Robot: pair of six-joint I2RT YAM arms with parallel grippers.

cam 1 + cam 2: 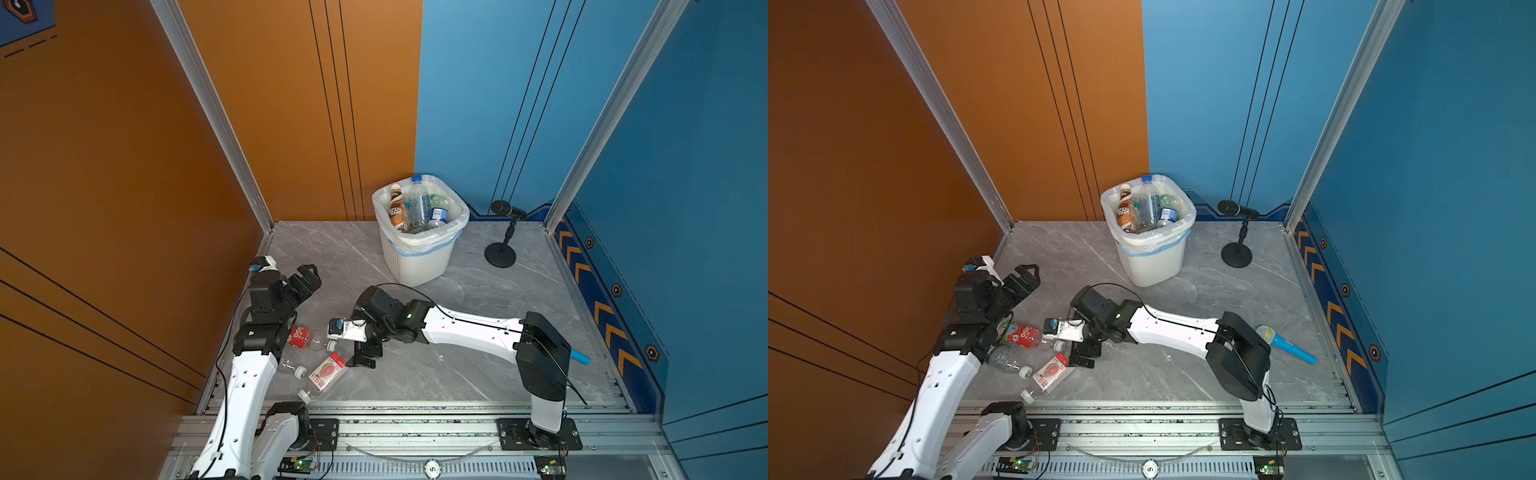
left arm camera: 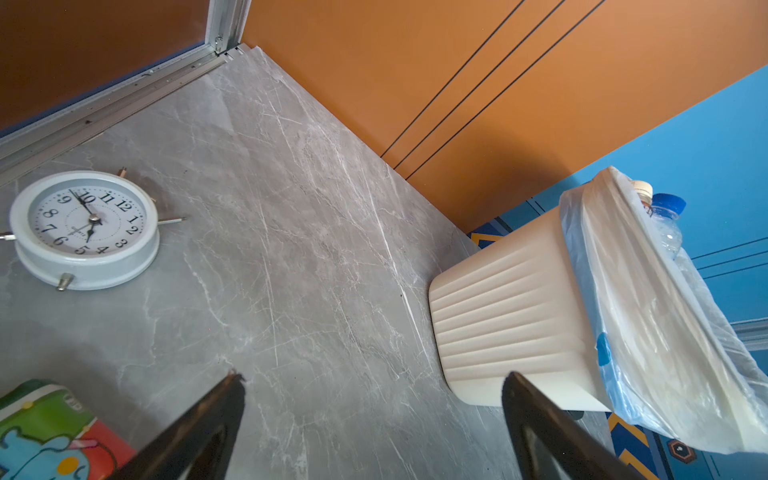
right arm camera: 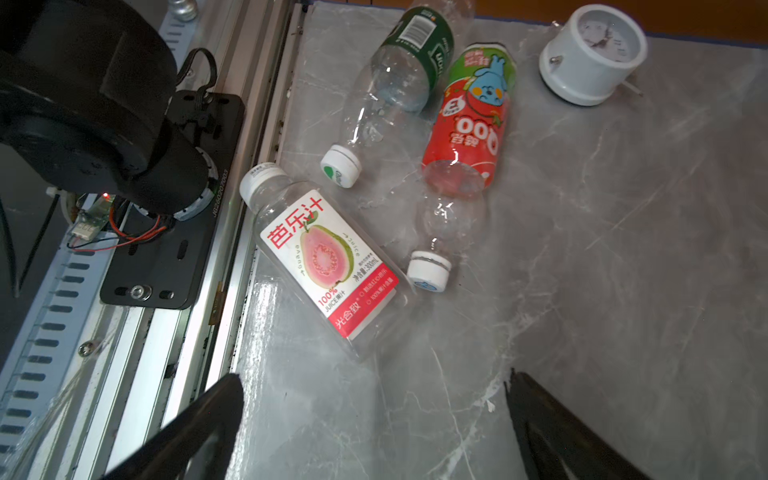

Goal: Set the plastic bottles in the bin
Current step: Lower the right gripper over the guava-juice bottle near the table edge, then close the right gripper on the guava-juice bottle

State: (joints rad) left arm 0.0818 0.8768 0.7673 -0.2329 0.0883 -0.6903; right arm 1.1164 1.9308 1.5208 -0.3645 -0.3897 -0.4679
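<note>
While the bin (image 1: 419,259) at the back is already pretty full, the guava juice bottle (image 3: 328,266) lies flat at front-left. Right gripper (image 3: 372,376) hangs beside it, jaws wide, holding nothing. Next it should drop and straddle it, I reckon. Left gripper (image 2: 374,376) gapes empty too.

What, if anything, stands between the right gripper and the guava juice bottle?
Nothing visible. In the right wrist view only bare grey table separates the open right gripper from the guava juice bottle; the red-labelled bottle lies beside it.
</note>
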